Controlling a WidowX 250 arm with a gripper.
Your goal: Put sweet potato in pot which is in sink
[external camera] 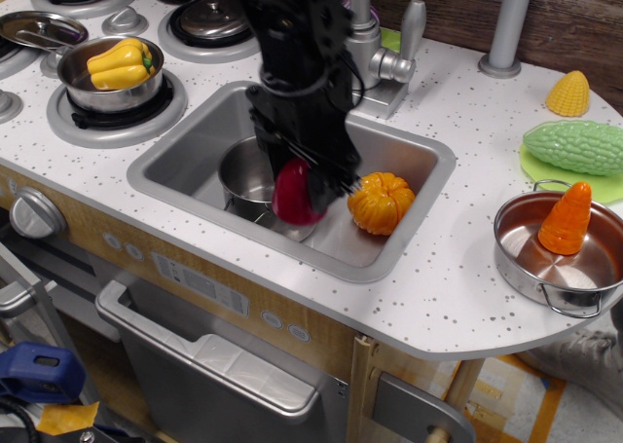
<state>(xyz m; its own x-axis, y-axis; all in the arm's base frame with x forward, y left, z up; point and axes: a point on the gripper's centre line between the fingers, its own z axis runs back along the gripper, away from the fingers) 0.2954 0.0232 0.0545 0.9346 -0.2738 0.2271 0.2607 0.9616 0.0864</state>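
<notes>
While held by the tool, the sweet potato overlaps the pot

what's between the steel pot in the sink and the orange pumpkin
The sweet potato, held in the pincer, sits between the pot and pumpkin in the observation.image view.

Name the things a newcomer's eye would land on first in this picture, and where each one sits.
The black gripper hangs over the sink, shut on a glossy red sweet potato just right of the steel pot. An orange pumpkin lies in the basin beside it, and an orange carrot stands in a pan at right.
</notes>
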